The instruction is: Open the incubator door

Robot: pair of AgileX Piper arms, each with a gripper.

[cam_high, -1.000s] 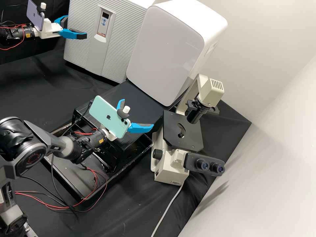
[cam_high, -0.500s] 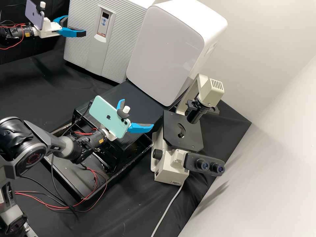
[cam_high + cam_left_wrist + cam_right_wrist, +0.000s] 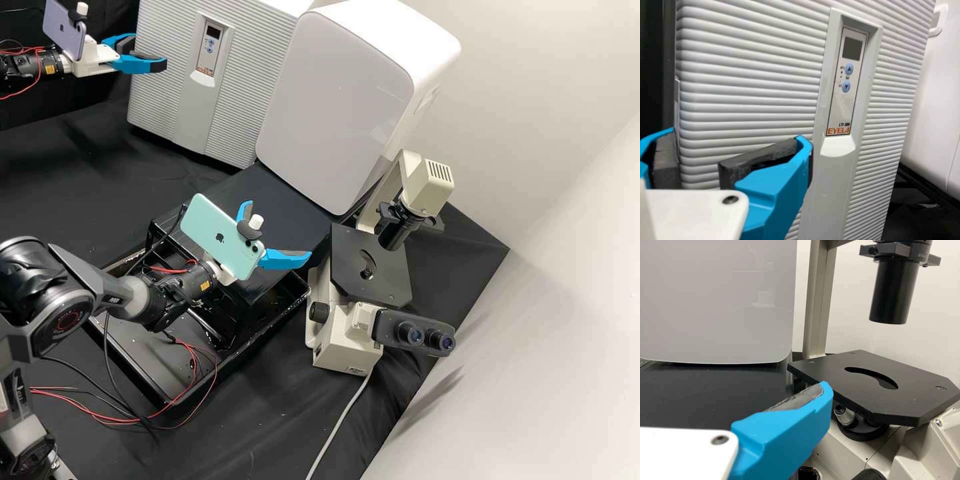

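Observation:
In the high view my left gripper (image 3: pixel 148 55) stands at the left edge of the ribbed grey incubator door (image 3: pixel 167 100), open. The left wrist view shows the left gripper (image 3: pixel 700 165) with one finger beside the door's edge and the other across the ribbed door front (image 3: pixel 750 100); contact cannot be told. The door seems slightly ajar at its left side. My right gripper (image 3: pixel 279 232) is held open between the black platform and the microscope, well away from the incubator. In the right wrist view one blue finger of the right gripper (image 3: pixel 790 435) is near the microscope stage.
A white rounded cabinet (image 3: pixel 333 107) stands right of the incubator. The microscope (image 3: pixel 370 267) is beside the right gripper. A black tray (image 3: pixel 263 327) and loose red wires (image 3: pixel 193 373) lie under the right arm.
The left gripper has drawn back leftward and slightly upward in the high view. The incubator door's left edge has shifted slightly outward with it. The right arm has stayed still.

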